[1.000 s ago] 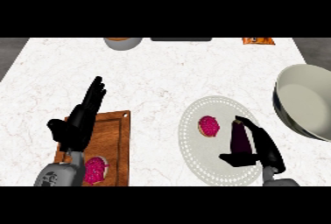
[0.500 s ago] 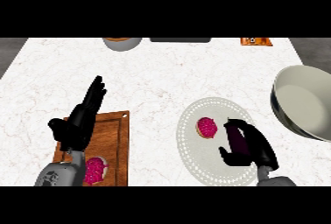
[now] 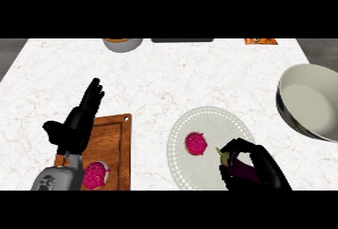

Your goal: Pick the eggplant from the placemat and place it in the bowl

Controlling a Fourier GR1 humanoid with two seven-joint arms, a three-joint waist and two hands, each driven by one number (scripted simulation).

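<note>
The black right hand (image 3: 254, 167) is curled round the dark purple eggplant (image 3: 239, 169) over the round pale dotted placemat (image 3: 198, 123); grasping looks done, while carrying it to the large cream bowl (image 3: 314, 105) remains

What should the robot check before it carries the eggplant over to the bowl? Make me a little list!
1. Right hand curled round the eggplant: ok.
2. Eggplant lifted off the placemat: cannot tell.
3. Bowl free inside where it shows: ok; its right part is cut off by the view's edge.
4. Counter between placemat and bowl free of things: ok.
5. Pink round food on the placemat apart from the hand: ok.
6. Left hand resting open over the wooden board, out of the way: ok.
</note>
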